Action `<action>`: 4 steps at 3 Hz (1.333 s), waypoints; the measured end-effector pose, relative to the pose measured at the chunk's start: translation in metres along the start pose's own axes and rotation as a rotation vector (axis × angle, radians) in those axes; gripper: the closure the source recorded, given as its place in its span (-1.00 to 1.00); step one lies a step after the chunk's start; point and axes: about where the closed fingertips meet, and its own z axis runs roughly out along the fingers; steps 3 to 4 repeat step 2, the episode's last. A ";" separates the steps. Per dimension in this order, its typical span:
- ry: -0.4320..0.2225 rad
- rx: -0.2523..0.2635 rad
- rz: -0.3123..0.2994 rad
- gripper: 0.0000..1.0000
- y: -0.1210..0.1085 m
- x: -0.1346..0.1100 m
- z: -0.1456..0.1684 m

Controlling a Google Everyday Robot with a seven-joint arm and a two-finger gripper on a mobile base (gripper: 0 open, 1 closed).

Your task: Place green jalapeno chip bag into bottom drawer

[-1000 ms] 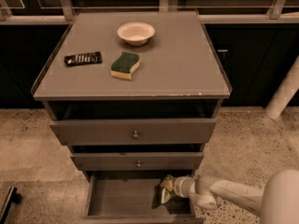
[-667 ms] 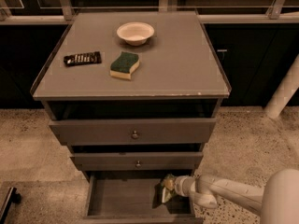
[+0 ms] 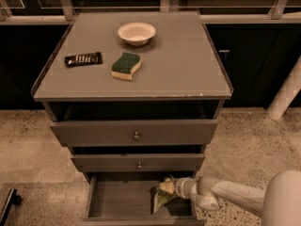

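Reaching in from the right, the hand (image 3: 169, 188) is inside the open bottom drawer (image 3: 120, 199), at its right side, with the bag (image 3: 160, 200) at its tip, low down and seemingly at the drawer's floor. Whether the hand grips the bag or has let go, I cannot tell. The placing looks nearly done; withdrawal seems left. High above the drawer, the tabletop (image 3: 188, 65) carries a sponge (image 3: 125, 65) and a bowl (image 3: 136, 33).

Smooth white tubular arm (image 3: 230, 194); bulbous joints (large rounded white segment (image 3: 284, 199) lower right); pale gripper (image 3: 165, 188) at bottom drawer (image 3: 117, 199).
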 end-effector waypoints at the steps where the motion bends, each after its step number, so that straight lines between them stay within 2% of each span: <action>1: 0.000 0.000 0.000 -1.00 0.000 0.000 0.000; 4: 0.000 0.000 0.000 -1.00 0.000 0.000 0.000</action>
